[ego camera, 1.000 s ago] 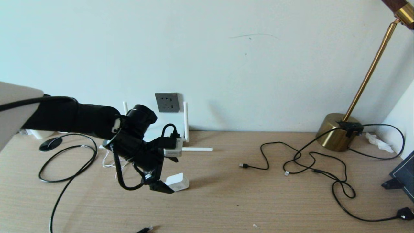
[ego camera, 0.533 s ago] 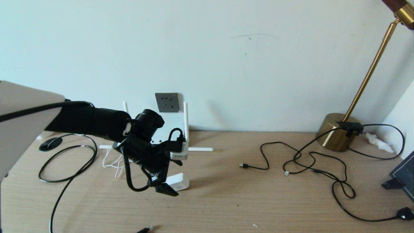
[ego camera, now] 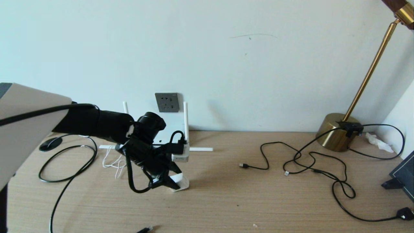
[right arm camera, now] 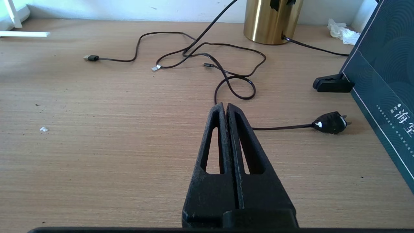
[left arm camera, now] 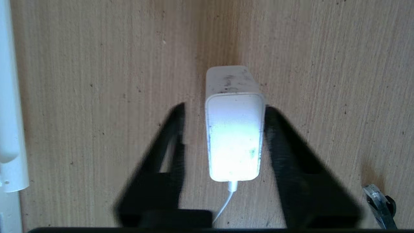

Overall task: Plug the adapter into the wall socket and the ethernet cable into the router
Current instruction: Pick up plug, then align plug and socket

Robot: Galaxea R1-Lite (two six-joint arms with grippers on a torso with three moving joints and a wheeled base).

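Observation:
The white adapter (left arm camera: 233,129) stands on the wooden desk, its thin white cord (left arm camera: 223,204) running back toward the wrist. My left gripper (left arm camera: 224,108) is open and straddles it, one black finger (left arm camera: 281,139) against its side and the other a small gap away. From the head camera the gripper (ego camera: 169,183) is low over the adapter (ego camera: 180,182). The dark grey wall socket (ego camera: 167,102) is on the wall behind, above the white router (ego camera: 185,121), which the arm partly hides. The black ethernet cable (ego camera: 66,176) loops at the left; its connector (ego camera: 144,229) lies at the front edge. My right gripper (right arm camera: 225,105) is shut and empty.
Thin black cords with USB-type plugs (ego camera: 291,160) sprawl at centre right beside the brass lamp base (ego camera: 336,131). A black mains plug (right arm camera: 330,123) and a dark blue box (right arm camera: 381,84) lie at the far right. A router antenna (ego camera: 200,149) lies flat behind the adapter.
My left arm has dropped a little; the open fingers have come down from beside the adapter to either side of it. The adapter has not moved.

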